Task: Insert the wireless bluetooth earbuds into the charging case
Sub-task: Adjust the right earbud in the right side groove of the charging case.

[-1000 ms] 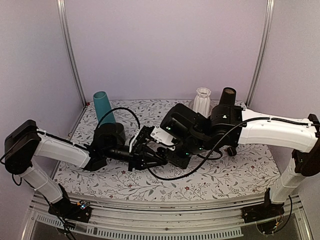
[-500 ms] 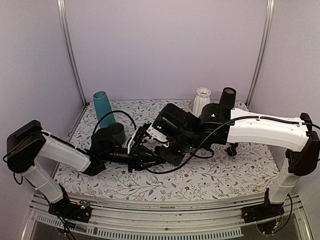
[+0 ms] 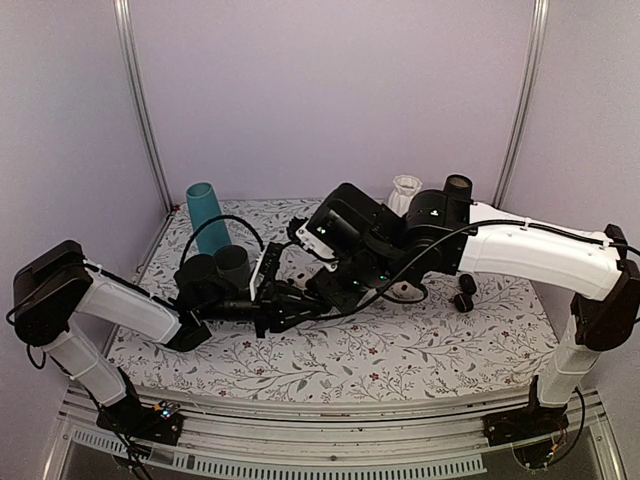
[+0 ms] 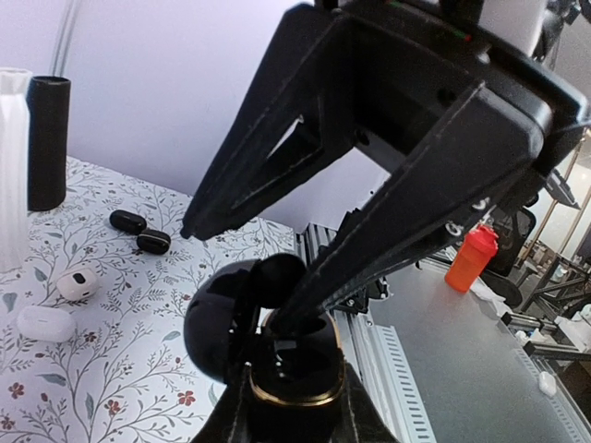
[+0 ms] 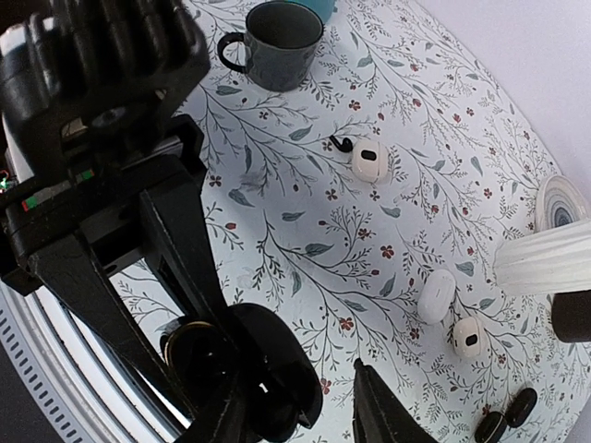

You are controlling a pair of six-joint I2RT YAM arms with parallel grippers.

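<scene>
The charging case [image 4: 288, 367] is glossy black with a gold rim, and its lid [image 4: 217, 323] stands swung open to the left. My left gripper [image 4: 291, 413] is shut on its lower half and holds it above the table. My right gripper [image 4: 235, 277] hangs over it with its jaws apart. One fingertip sits at the case's mouth and the other stands beyond the lid. In the right wrist view the case [image 5: 263, 378] lies between my right fingers [image 5: 367, 406]. Two black earbuds [image 4: 138, 231] lie side by side on the table at the far right [image 3: 465, 292]. The case's inside is too dark to read.
A grey mug [image 3: 232, 265] and a teal cup [image 3: 205, 215] stand at the back left. At the back right are a white ribbed vase [image 3: 405, 190] and a black cylinder [image 3: 457, 190]. White pebble-shaped cases [image 5: 436, 295] [image 5: 369, 159] [image 5: 469, 337] lie mid-table.
My right gripper has opened wider and its arm has swung left and back. The left gripper, with the case, shifted slightly. Both black earbuds now show at the right.
</scene>
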